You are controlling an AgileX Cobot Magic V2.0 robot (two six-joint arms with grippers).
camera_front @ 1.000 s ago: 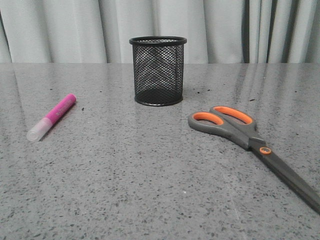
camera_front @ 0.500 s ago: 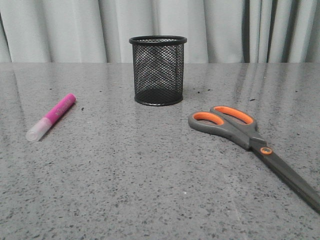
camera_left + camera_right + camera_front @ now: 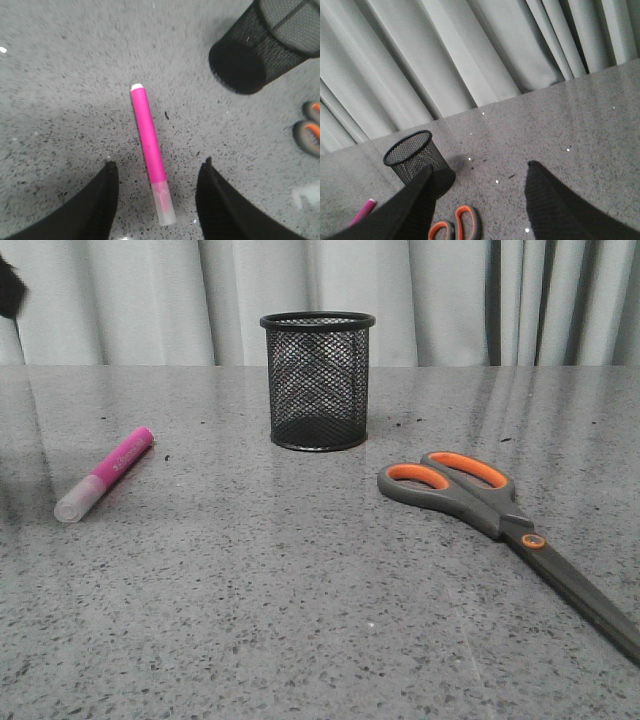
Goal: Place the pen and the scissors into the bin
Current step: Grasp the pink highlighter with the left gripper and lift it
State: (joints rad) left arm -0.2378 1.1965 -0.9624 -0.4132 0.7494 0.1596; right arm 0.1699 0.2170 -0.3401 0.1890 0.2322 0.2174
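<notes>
The pink pen [image 3: 103, 473] with its whitish cap lies on the table at the left. In the left wrist view my left gripper [image 3: 158, 162] is open above the pen [image 3: 149, 150], and the capped end lies between the two fingers. The black mesh bin [image 3: 318, 380] stands upright at the middle back and looks empty. The scissors [image 3: 500, 515] lie flat at the right, handles toward the bin. My right gripper [image 3: 480, 166] is open and empty, held high, looking nearly level across the table, with the bin [image 3: 412, 155] and the scissors' handles [image 3: 465, 225] low in its view.
The grey speckled table [image 3: 300, 620] runs back to a pale curtain [image 3: 440, 300]. A dark part of my left arm [image 3: 8, 285] shows at the front view's upper left edge. The bin [image 3: 260, 45] and the scissors' handles [image 3: 310, 135] also show in the left wrist view.
A dark part of my left arm has come into the front view at the upper left edge. The pen, bin and scissors have not moved.
</notes>
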